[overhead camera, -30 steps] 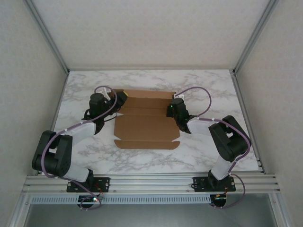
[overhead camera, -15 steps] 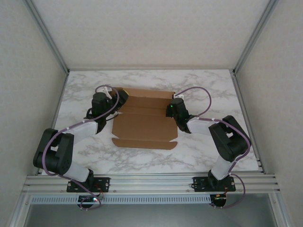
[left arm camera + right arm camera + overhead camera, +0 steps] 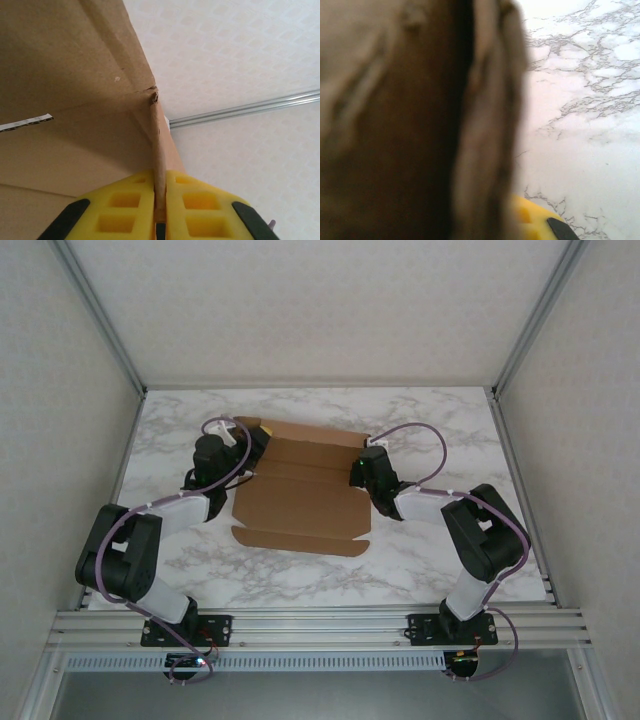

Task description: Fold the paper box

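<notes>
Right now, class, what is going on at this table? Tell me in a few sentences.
Two robot arms are working on a brown paper box, its back part raised off the marble table. The left gripper is clamped on a cardboard flap at its far left corner. The right gripper is shut at its right edge; that view is too blurred to show whether it grips cardboard.

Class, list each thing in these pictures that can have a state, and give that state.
box, open, back part held up off the table, not yet folded into shape
left gripper, shut on a box flap
right gripper, shut, seemingly on the box's right edge
</notes>
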